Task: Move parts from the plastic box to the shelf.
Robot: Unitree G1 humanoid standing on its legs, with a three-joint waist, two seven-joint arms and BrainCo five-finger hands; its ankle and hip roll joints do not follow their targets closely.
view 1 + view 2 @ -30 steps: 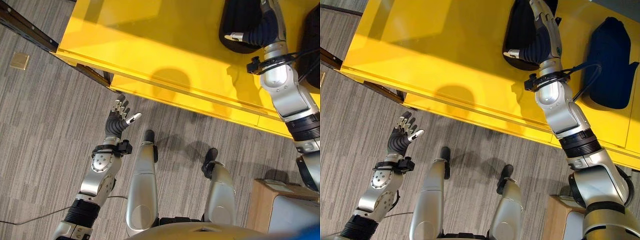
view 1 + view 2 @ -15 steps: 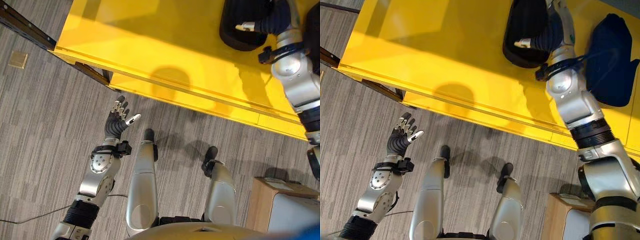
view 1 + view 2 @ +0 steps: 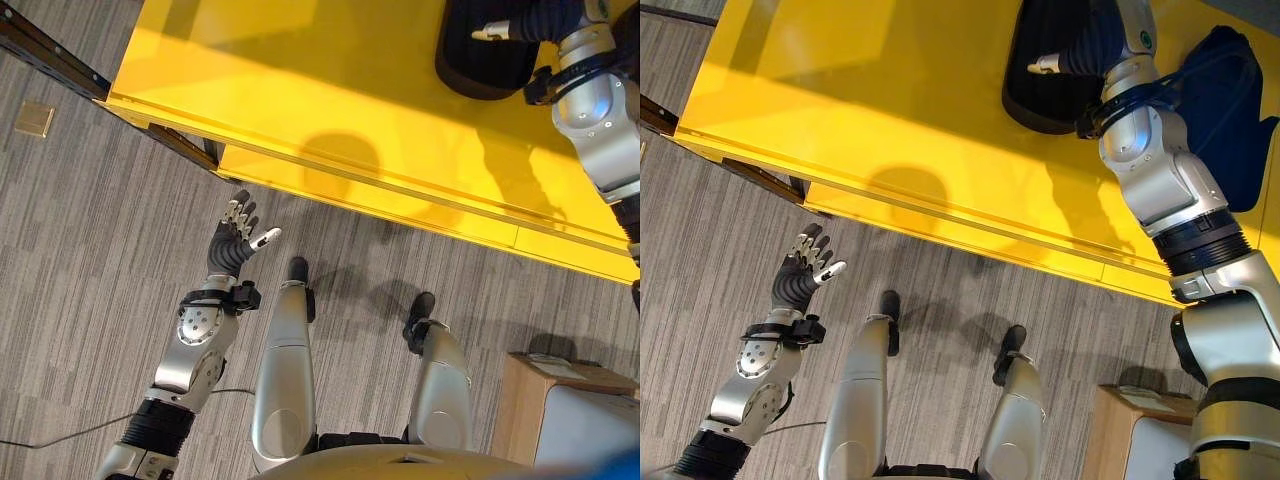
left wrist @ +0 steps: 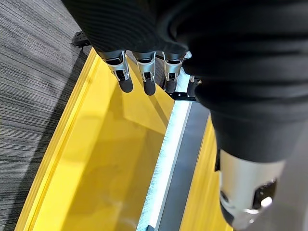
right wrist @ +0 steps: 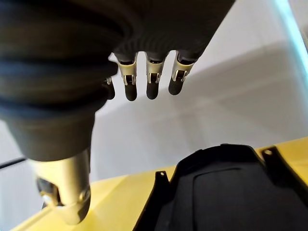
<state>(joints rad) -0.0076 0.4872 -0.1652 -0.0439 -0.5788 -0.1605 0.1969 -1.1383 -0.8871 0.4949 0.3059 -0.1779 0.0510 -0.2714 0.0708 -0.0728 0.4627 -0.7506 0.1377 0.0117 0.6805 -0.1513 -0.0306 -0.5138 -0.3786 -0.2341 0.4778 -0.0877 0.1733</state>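
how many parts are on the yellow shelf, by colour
black part: 1
dark blue part: 1
total: 2 on the yellow shelf; the right hand is above the black one, open and holding nothing.

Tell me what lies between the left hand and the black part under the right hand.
In the left eye view, grey carpet, then the yellow shelf's front edge and bare top separate the open left hand from the black part. Nothing else lies between them.

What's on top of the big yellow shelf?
Two dark parts lie on the yellow shelf: a black part beneath the right hand, and a dark blue part, partly hidden by the arm.
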